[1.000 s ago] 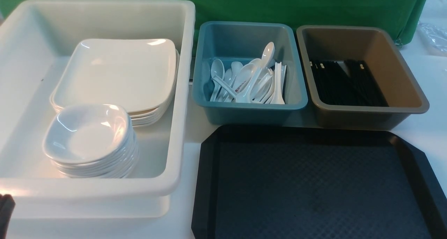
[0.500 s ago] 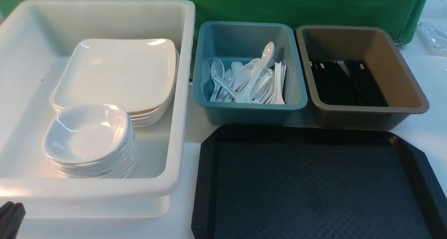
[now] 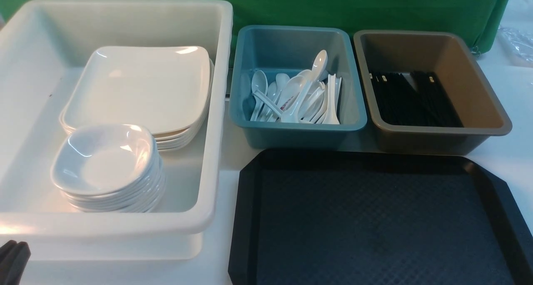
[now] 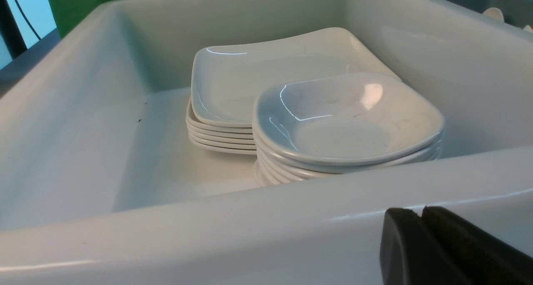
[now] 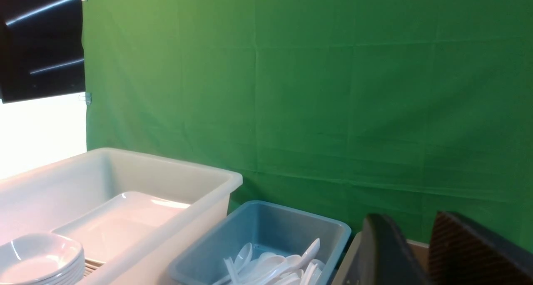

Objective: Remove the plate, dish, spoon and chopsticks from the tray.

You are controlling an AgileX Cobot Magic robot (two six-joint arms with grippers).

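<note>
With the big black diamond-textured plastic tray bare, sorted to its left — plates, dishes in the white bin. Left claw clenched, empty; right claw parted, grasping nothing.

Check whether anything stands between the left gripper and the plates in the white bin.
Yes. The white bin's near wall rises between the shut left gripper and the plates; the stacked small dishes sit in front of them too.

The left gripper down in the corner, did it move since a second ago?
Yes. The left gripper has crept rightward and a bit down along the front of the white bin, which stayed put.
</note>
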